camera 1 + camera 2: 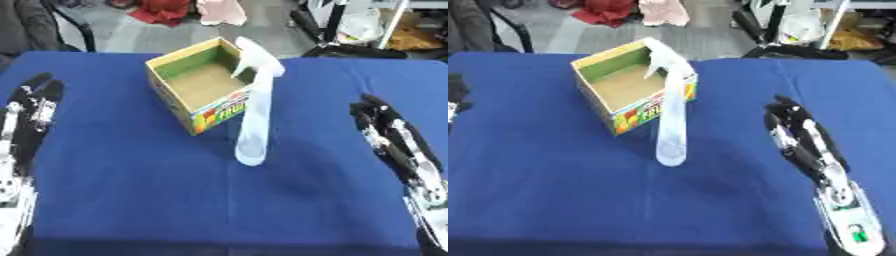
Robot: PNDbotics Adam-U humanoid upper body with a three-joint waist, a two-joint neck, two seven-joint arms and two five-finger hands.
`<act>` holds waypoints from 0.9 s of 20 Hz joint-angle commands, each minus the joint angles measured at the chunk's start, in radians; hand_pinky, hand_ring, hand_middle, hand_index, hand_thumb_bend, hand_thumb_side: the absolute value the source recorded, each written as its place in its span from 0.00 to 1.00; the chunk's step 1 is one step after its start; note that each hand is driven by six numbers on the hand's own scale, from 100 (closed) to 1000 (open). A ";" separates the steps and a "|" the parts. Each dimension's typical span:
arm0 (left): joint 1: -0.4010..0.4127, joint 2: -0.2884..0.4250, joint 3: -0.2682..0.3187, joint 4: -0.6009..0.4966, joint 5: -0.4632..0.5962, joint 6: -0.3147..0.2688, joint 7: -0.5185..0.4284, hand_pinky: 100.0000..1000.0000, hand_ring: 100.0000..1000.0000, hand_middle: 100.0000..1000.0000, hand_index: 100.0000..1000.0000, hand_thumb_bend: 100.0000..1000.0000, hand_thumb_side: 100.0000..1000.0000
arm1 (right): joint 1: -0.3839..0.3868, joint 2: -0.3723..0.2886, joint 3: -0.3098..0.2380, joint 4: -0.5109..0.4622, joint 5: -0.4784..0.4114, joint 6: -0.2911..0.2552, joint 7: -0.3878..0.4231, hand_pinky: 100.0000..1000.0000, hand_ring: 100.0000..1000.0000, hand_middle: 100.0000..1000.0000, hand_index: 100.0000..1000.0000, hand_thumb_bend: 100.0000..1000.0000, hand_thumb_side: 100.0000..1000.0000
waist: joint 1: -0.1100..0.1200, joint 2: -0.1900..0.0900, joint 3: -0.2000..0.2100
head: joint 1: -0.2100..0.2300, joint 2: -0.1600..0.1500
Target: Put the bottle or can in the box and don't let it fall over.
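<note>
With both the left hand (33, 107) and right hand (389, 132) held above the table, straight-fingered and apart, the tall spray bottle (254, 120) near the box (188, 82) could topple from a careless sideways nudge.

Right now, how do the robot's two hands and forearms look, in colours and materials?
Both are alike. The left hand and the right hand have slim black fingers with silver-white metal parts between them. Toward the wrists, the forearms turn mostly white and silver. A small green spot shows on the right forearm in the right eye view.
</note>
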 commanded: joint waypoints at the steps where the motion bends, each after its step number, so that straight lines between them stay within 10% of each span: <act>1: -0.009 0.008 -0.002 -0.018 -0.002 -0.002 -0.008 0.84 0.87 0.89 0.87 0.56 0.78 | -0.057 -0.020 0.037 0.043 0.015 -0.014 0.033 0.89 0.85 0.79 1.00 0.26 0.68 | 0.001 -0.010 0.004 | -0.004 -0.002; 18: -0.010 0.004 -0.004 -0.018 -0.008 -0.002 -0.022 0.84 0.87 0.89 0.87 0.55 0.78 | -0.157 0.054 0.092 0.209 0.111 -0.051 0.053 0.89 0.87 0.83 1.00 0.40 0.64 | -0.001 -0.005 0.026 | -0.011 -0.002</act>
